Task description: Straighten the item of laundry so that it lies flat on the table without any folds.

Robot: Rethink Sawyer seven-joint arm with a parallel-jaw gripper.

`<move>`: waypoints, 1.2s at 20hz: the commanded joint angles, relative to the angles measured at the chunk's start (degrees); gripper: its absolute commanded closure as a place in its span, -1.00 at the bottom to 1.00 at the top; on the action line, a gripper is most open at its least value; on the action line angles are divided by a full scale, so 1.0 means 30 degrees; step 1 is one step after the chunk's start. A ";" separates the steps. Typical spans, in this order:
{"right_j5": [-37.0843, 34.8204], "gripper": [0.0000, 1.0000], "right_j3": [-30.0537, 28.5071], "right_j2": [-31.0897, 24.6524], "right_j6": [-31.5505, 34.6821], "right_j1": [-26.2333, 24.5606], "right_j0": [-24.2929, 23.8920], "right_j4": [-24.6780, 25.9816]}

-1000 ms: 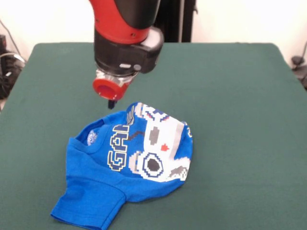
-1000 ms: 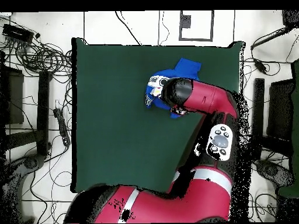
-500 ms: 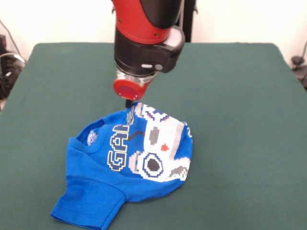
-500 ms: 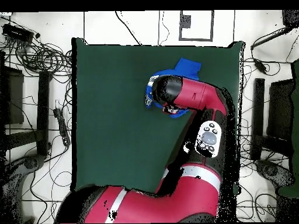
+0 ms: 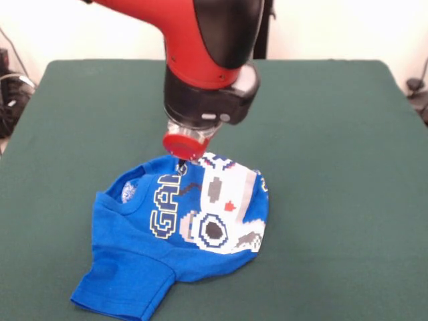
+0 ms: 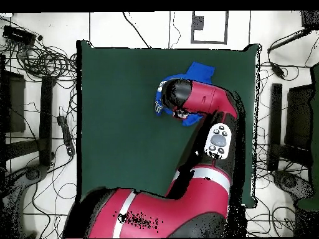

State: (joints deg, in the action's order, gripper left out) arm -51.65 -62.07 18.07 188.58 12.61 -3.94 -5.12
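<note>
A: Where is the gripper (image 5: 180,160)?

B: Right at the far edge of the shirt (image 5: 180,221), just above the printed panel. Only a dark tip shows under the red wrist disc, so I cannot tell whether it is apart or together, or whether it has any cloth.

A: And from overhead?

B: The arm (image 6: 199,103) covers most of the shirt (image 6: 200,68); nothing of the tip shows there.

A: How does the shirt lie?

B: Bunched on the table (image 5: 334,134), toward its near edge. The printed front is folded over on itself into a rounded hump, the lettering cut off by the fold. One sleeve sticks out from the shirt toward the near edge, and the neck opening shows beside the lettering.

A: So how far along?

B: Hardly started, I'd judge. No part looks spread yet; the big fold and the crumpled body are all left to open.
</note>
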 commanded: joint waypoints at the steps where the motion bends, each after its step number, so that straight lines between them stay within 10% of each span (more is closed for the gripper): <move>1: -0.0776 1.00 0.0937 -0.0625 0.2914 -0.2061 0.0221 -0.0837; 13: 0.1058 1.00 0.1165 -0.0789 0.1129 -0.3007 -0.1044 -0.0202; 24: 0.4988 1.00 -0.4095 -0.1369 -0.0960 -0.1186 -0.2265 0.0928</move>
State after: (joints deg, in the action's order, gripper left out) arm -47.20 -60.44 18.03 188.58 7.78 -8.02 -5.25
